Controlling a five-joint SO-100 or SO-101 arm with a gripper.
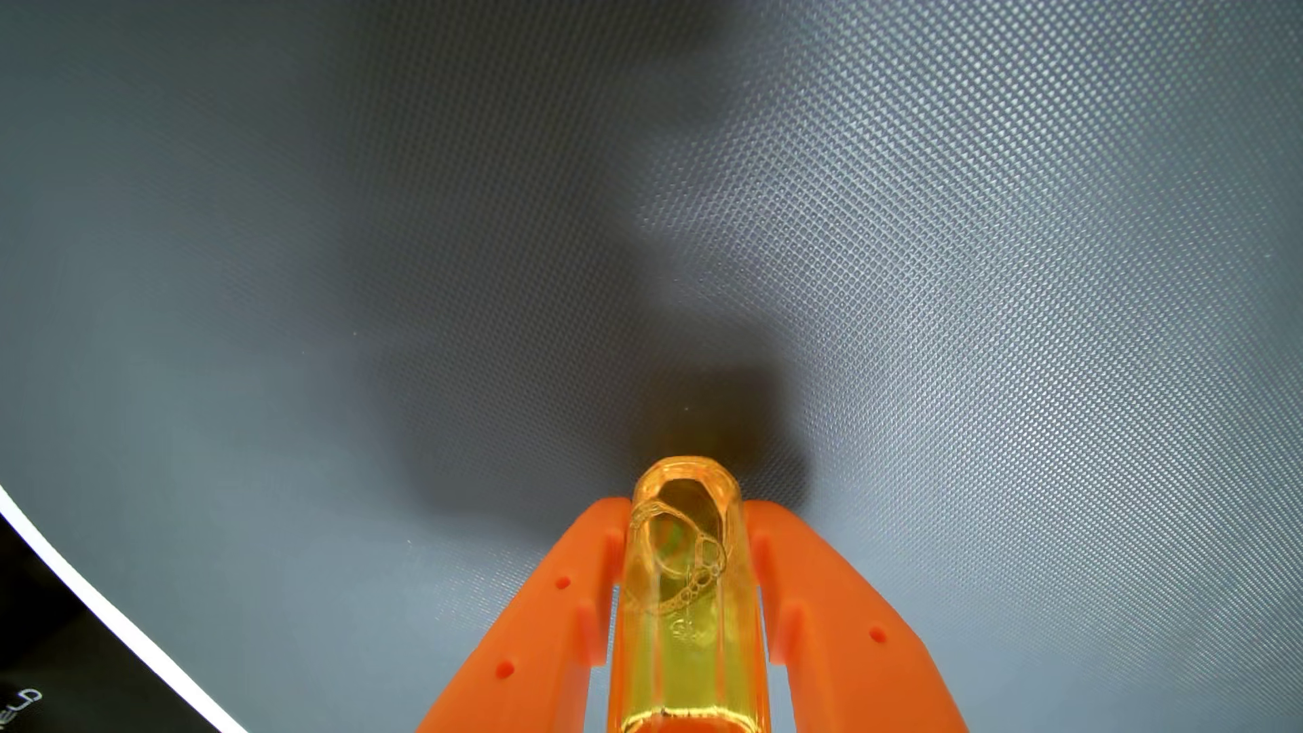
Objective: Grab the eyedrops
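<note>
As seen from the wrist, looking down past the arm's own fingers:

Mat (916,247): grey, finely dimpled, spreading under everything; a soft dark shadow falls across its middle.

Edge (92,592): a white border of the mat at lower left, with a black surface beyond bearing faint white lettering too small to read.

Gripper (687,507): two orange fingers rising from the bottom edge, pressed against either side of the bottle.

Bottle (684,564): small, clear amber plastic, yellow liquid and bubbles inside, rounded end poking beyond the fingertips.

Handling: likely light, stiff and smooth, so it may slip; the flat sides are the sensible hold.

Obstacles: nothing near the bottle on the mat.
</note>
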